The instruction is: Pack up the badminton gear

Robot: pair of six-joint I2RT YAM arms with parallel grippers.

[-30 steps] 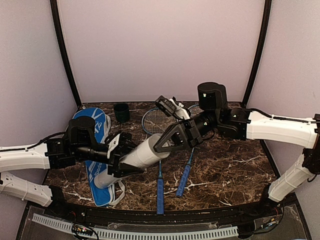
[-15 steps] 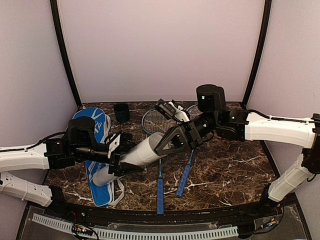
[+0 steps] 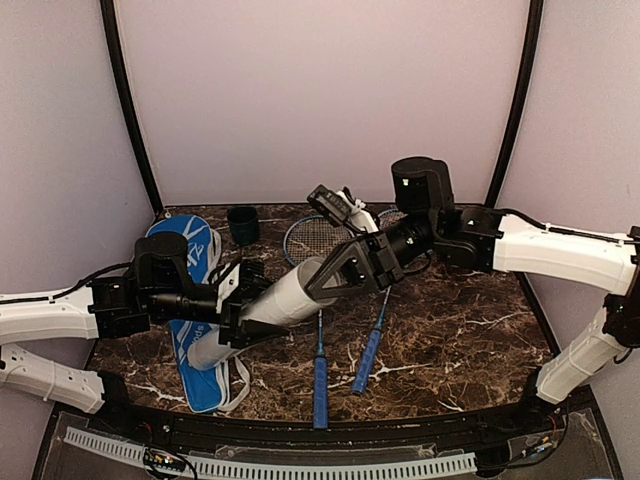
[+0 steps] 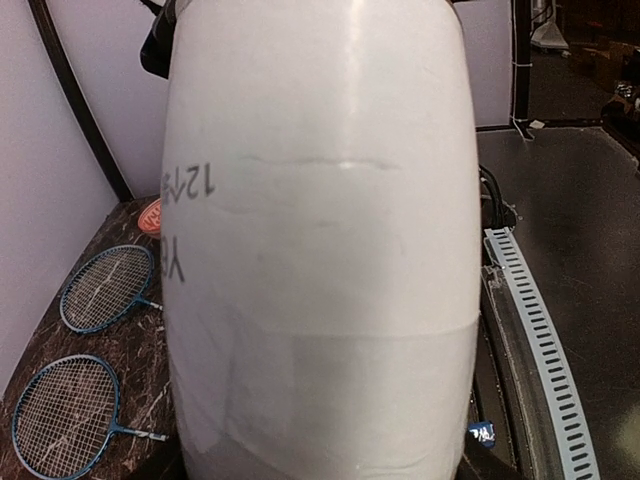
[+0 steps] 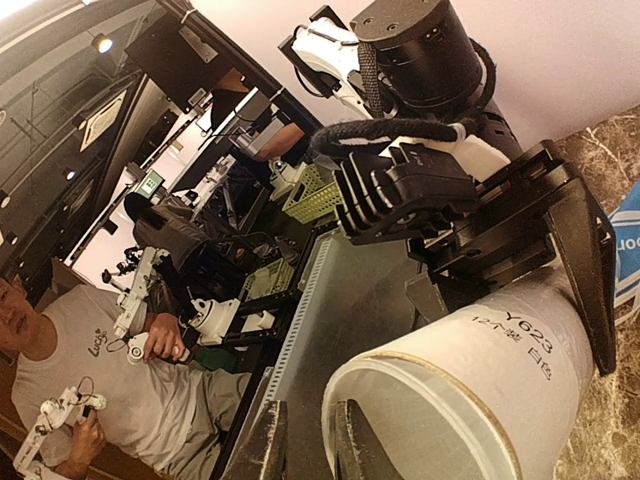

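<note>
My left gripper (image 3: 240, 308) is shut on the long white tube (image 3: 285, 298) and holds it tilted above the table, its open mouth toward the right arm. The tube (image 4: 315, 250) fills the left wrist view and hides the fingers. My right gripper (image 3: 314, 288) hovers at the tube's mouth. In the right wrist view its fingers (image 5: 305, 440) stand slightly apart beside the rim of the tube (image 5: 480, 400), with nothing between them. Two blue-handled rackets (image 3: 320, 375) (image 3: 368, 355) lie on the table below. The blue racket bag (image 3: 188, 248) lies at the left under the left arm.
A small dark cup (image 3: 243, 223) stands at the back, left of the racket heads (image 3: 312, 240). The marble table (image 3: 460, 330) has purple walls at the back and sides and a black rail along its near edge (image 3: 330, 432).
The right gripper has barely moved at the tube's mouth, and its fingers have parted slightly. The tube's open end has risen a bit. The left arm has hardly moved.
</note>
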